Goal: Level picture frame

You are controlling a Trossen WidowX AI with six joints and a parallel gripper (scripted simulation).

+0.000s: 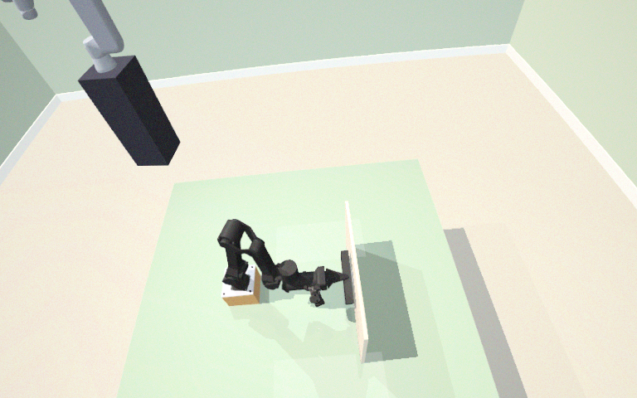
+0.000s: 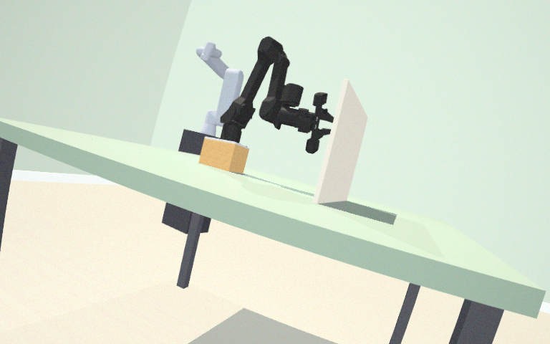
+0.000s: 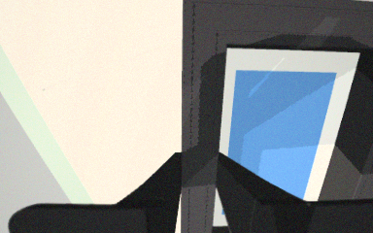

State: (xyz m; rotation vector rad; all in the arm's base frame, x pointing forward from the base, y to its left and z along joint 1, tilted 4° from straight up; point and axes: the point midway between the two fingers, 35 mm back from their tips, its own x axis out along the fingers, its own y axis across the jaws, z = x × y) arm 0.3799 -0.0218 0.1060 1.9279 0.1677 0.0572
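Observation:
The picture frame [image 1: 348,296] [image 3: 206,14] hangs on the front of the upright pale panel [image 1: 362,328] [image 2: 344,142]. It has a dark border, a white mat and a blue picture. My gripper [image 1: 347,276] [image 2: 331,125] [image 3: 197,158] is shut on one dark bar of the frame, with a finger on either side of it in the wrist view. The other end of the frame runs out of the wrist view. The panel hides the frame in the exterior view. The screw and the notched strip are hidden. I cannot tell the frame's tilt from these views.
The panel stands on the green table [image 1: 211,347] [image 2: 142,182], facing my arm. My arm's base sits on an orange block [image 1: 244,300] [image 2: 223,155]. A grey arm [image 1: 100,27] [image 2: 230,91] stands on a black pedestal [image 1: 126,112] beyond the table.

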